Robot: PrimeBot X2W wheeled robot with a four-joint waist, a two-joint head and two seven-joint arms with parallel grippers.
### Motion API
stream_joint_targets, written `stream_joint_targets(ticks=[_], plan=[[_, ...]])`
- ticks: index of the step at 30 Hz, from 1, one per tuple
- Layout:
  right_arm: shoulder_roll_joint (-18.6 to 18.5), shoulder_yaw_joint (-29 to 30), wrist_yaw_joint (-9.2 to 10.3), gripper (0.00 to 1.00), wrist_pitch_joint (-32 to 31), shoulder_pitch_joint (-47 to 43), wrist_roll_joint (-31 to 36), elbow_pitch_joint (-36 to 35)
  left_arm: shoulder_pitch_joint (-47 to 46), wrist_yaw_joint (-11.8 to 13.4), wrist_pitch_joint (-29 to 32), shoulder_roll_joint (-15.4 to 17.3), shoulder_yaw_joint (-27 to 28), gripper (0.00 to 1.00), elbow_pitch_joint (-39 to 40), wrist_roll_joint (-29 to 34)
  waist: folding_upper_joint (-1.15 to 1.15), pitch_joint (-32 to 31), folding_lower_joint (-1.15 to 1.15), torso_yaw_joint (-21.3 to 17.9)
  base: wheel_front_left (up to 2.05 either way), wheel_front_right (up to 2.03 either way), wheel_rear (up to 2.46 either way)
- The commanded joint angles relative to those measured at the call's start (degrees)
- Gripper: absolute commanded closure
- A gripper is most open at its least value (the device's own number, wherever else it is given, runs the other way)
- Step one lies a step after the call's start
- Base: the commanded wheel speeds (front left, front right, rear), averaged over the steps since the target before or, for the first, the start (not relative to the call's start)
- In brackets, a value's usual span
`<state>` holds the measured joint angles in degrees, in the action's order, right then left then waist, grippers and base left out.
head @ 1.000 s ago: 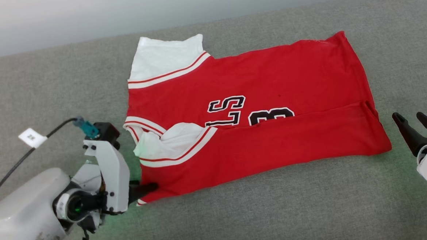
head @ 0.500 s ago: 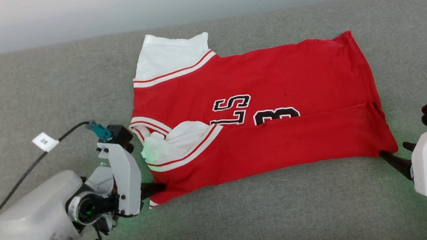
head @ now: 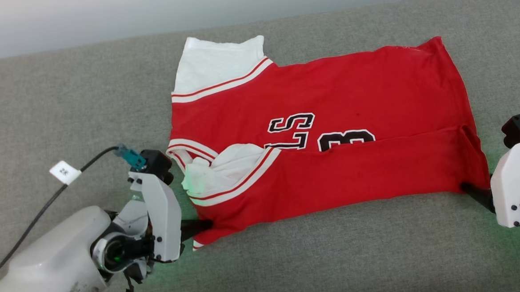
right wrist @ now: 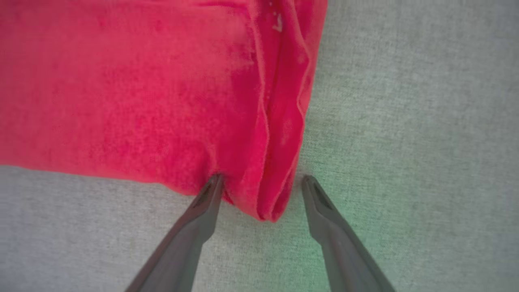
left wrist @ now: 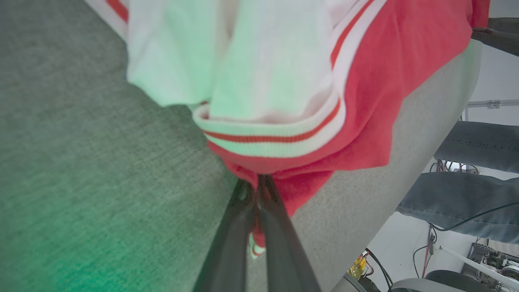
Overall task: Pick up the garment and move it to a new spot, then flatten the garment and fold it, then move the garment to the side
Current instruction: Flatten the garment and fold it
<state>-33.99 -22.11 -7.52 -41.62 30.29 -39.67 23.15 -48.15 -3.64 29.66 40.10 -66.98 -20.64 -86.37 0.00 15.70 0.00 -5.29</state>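
The garment (head: 330, 133), a red jersey with white sleeves and black lettering, lies on the grey surface with its near long side folded over the chest. My left gripper (head: 204, 224) is shut on the garment's near left corner (left wrist: 284, 178); its fingers (left wrist: 263, 227) are pressed together on the red cloth. At the near right corner sits my right gripper (head: 473, 190), open. Its two fingers (right wrist: 202, 211) straddle the folded red corner (right wrist: 267, 202) without pinching it.
The grey fabric surface (head: 315, 259) stretches all around the garment. A black cable with a white tag (head: 64, 172) trails from my left wrist. A person's legs in grey jeans (left wrist: 478, 174) stand beyond the surface's edge in the left wrist view.
My right gripper has come down from beside the garment to its near right corner, fingers now on either side of it. The left gripper has closed on the near left corner. The camera has shifted slightly.
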Motion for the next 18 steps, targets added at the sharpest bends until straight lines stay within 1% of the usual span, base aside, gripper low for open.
stream_joint_targets(ticks=[1, 2, 6, 10, 14, 18], plan=[[0.4, -0.2, 0.06, 0.93, 0.5, 0.5, -0.7, 0.3, 1.4, -0.2, 0.1, -0.9, -0.9, 1.00, -0.2, 0.3, 0.00, 0.0, 0.00, 0.0, 0.00, 0.00, 0.00], [0.4, -0.2, 0.06, 1.00, 1.1, 0.7, -0.9, 0.6, 1.5, -0.2, -0.1, -0.9, -0.8, 1.00, -0.2, 0.3, 0.00, 0.0, 0.00, 0.0, 0.00, 0.00, 0.00], [-0.2, -1.3, 0.06, 1.00, 3.0, 0.8, -1.4, 1.5, 1.9, -0.4, -1.3, -0.4, -0.4, 1.00, -0.2, 0.5, 0.00, -0.3, 0.00, 0.0, 0.00, 0.00, 0.00], [-0.7, -2.0, 0.06, 1.00, 4.4, 0.7, -2.4, 1.1, 3.0, -0.7, -2.8, 1.0, 0.0, 1.00, 0.8, 0.6, 0.00, -1.0, 0.00, 0.0, 0.00, 0.00, 0.00], [-1.6, -2.4, 0.06, 1.00, 5.3, -1.3, -4.0, -0.4, 4.7, -0.6, -4.7, 3.6, 0.5, 1.00, 4.0, 0.8, 0.00, -1.8, 0.00, 0.2, 0.00, 0.00, 0.00], [-3.5, -1.7, 0.06, 1.00, 5.6, -4.3, -5.6, -3.0, 6.7, 0.5, -6.5, 7.1, 0.9, 1.00, 9.0, 1.2, 0.00, -2.4, 0.00, 0.6, 0.00, 0.00, 0.00]])
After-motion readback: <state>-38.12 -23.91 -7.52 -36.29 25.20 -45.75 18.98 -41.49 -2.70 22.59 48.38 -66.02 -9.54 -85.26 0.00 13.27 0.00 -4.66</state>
